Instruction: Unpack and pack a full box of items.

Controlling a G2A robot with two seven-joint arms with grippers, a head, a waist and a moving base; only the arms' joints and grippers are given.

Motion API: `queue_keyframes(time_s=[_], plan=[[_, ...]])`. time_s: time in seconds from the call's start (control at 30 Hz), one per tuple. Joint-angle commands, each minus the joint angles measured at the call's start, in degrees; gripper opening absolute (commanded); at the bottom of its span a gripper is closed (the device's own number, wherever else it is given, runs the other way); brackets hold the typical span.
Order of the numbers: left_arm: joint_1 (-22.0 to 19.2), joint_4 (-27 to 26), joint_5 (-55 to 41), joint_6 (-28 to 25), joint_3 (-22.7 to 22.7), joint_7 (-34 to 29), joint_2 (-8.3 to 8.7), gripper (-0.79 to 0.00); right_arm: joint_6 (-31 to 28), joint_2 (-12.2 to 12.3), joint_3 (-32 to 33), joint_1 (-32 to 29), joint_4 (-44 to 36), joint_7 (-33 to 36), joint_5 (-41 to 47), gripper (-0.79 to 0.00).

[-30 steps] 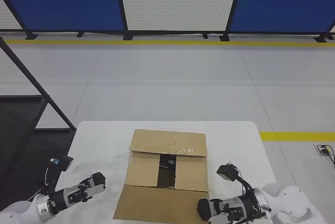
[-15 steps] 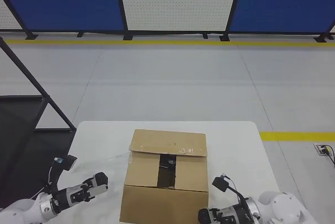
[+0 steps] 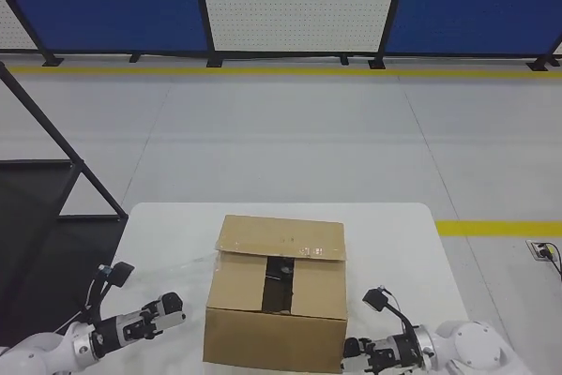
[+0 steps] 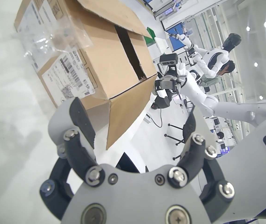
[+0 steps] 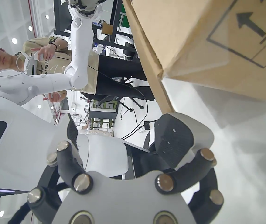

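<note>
Top view — box (image 3: 276, 298) sits between left hand (image 3: 173, 307) and right hand (image 3: 354, 353), just beside both — each wide open, empty.

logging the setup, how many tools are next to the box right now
2. The left tool is by the box's near left corner, and the right tool by its near right corner. Both are open.

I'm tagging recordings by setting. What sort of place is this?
Likely a robotics lab or test hall: blue partition panels and yellow floor tape edge the floor beyond the white table, and another white robot stands nearby.
</note>
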Motion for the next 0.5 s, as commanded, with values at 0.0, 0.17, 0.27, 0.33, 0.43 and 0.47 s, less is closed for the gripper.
queue_keyframes(time_s=[0.0, 0.17, 0.27, 0.33, 0.43, 0.47], plan=[[0.04, 0.27, 0.29, 0.09, 0.23, -0.22, 0.11, 0.000, -0.11, -0.04, -0.26, 0.29, 0.18, 0.00, 0.17, 0.000], [-0.04, 0.37, 0.68, -0.48, 0.81, -2.14, 0.46, 0.000, -0.41, 0.05, -0.43, 0.61, -0.33, -0.29, 1.48, 0.000], [-0.18, 0.70, 0.17, -0.42, 1.10, -1.70, 0.57, 0.000, -0.62, 0.44, 0.40, 0.26, -1.19, -0.50, 2.97, 0.000], [-0.36, 0.81, -0.12, -0.22, 1.55, -2.33, 0.67, 0.000, -1.11, 0.82, 1.48, -0.12, -1.45, -0.99, 3.60, 0.000], [-0.59, 0.97, -1.11, -0.81, 1.71, -2.88, 0.83, 0.000, -2.07, 1.37, 3.53, -0.83, -1.38, -1.95, 3.98, 0.000], [-0.57, 1.06, -1.83, -1.18, 1.61, -2.19, 0.82, 0.000, -2.38, 1.51, 4.20, -1.09, -1.40, -2.26, 4.43, 0.000]])
